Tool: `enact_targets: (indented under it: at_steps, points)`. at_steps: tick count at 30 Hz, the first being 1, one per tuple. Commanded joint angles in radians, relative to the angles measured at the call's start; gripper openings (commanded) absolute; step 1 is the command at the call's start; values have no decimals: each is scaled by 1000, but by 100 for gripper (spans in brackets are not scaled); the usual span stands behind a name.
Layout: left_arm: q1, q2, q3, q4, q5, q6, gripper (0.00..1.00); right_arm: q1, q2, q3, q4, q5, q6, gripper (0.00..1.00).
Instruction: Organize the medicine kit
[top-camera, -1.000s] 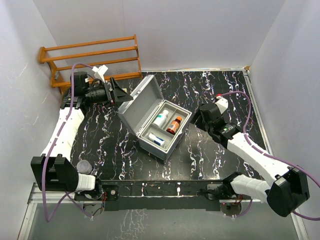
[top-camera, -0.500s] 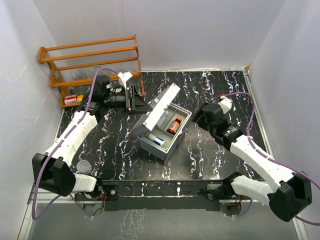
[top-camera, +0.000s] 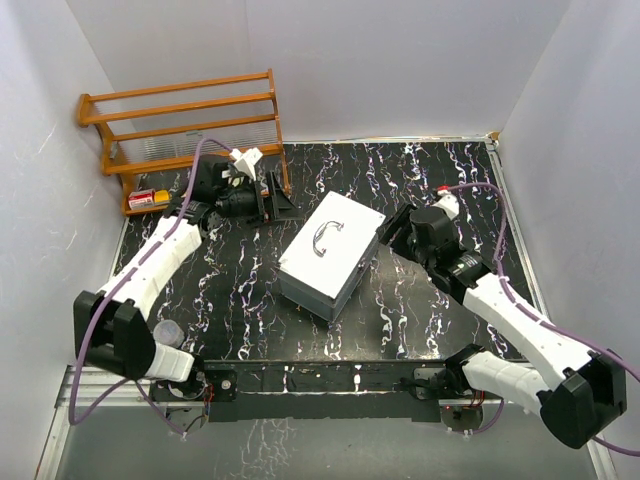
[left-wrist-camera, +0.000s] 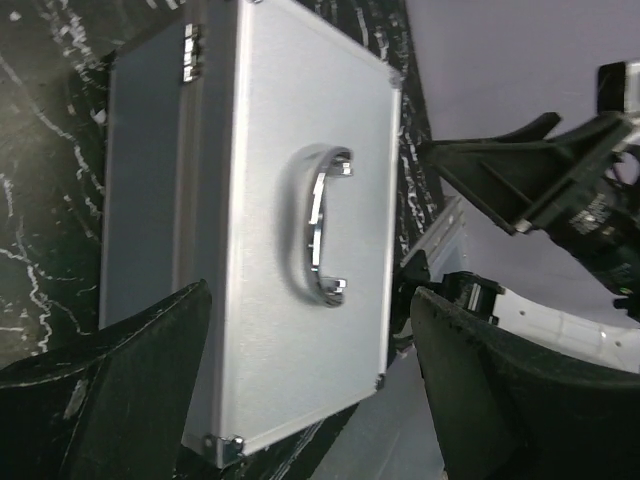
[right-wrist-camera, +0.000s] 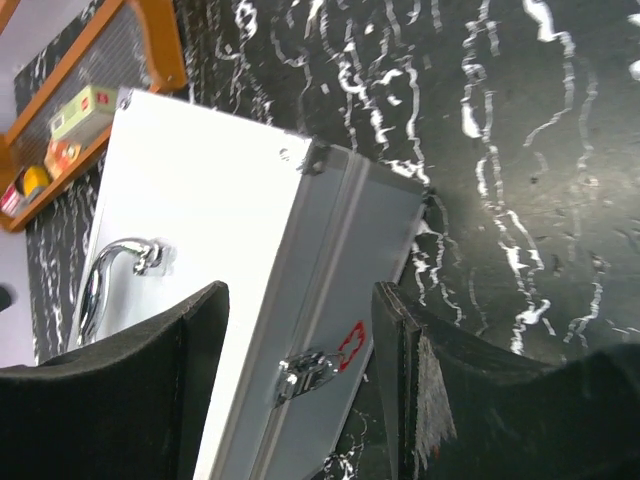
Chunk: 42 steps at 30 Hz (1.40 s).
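Medicine kit: closed, handle up, mid-bench, between the arms.
Left end effector: wide, empty, near the kit's far-left corner.
Right end effector: part open, empty, beside the latch side.
Step, likely: fasten the latch; steady the lid so the case cannot slide.
Count: one kit, one handle, one visible latch, two arms, one wooden rack.

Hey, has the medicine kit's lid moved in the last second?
Yes. The medicine kit lid swung down, away from the wooden rack, and is shut.
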Motion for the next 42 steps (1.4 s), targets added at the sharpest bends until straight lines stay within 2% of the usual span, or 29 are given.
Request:
enact_targets:
  at_steps: [1, 6, 10, 16, 24, 29, 33, 36, 39, 42]
  points:
    - [1, 59, -29, -38, -22, 45, 78, -2, 47, -9, 144, -179, -50, 57]
    - [1, 99, -45, -43, 16, 65, 74, -2, 130, -9, 206, -290, -62, 51]
    - [1, 133, -54, -57, 52, 82, 66, -2, 161, -21, 233, -308, -56, 40]
    - [2, 136, -61, -76, 33, 121, 60, -2, 216, -21, 260, -360, -77, 27]
    - [16, 156, -44, -122, -90, 185, 52, 8, 299, -17, 364, -438, -18, 23]
    - [48, 176, -24, -142, -88, 216, 48, 32, 351, -11, 421, -442, 25, 22]
    - [53, 203, 0, -168, -81, 252, 45, 36, 359, -2, 422, -411, 8, 22]
    - [53, 209, -3, -168, -85, 266, 45, 36, 333, 19, 384, -360, -40, 27]
    - [54, 197, -22, -153, -115, 271, 45, 36, 279, 46, 318, -283, -88, 37]
    - [53, 182, -36, -142, -142, 284, 46, 34, 205, 62, 252, -213, -135, 52]
